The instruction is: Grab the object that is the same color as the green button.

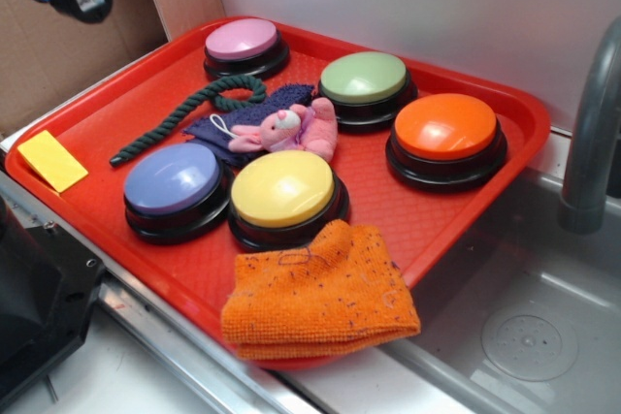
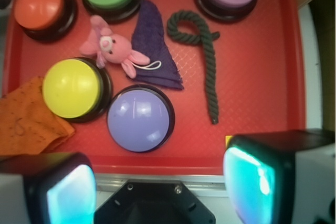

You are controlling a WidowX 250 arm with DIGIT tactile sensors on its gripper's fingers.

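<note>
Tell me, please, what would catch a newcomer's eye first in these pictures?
Five big domed buttons ring a red tray: pink, green button, orange, yellow and lilac. In the middle a pink plush toy lies on a dark blue cloth, with the dark green rope beside it. The open claw hovers above the tray's near edge.

I see the rope (image 1: 184,115) on the tray (image 1: 107,123), left of the knitted cloth (image 1: 254,115), with the plush bunny (image 1: 291,130) lying on that cloth
</note>
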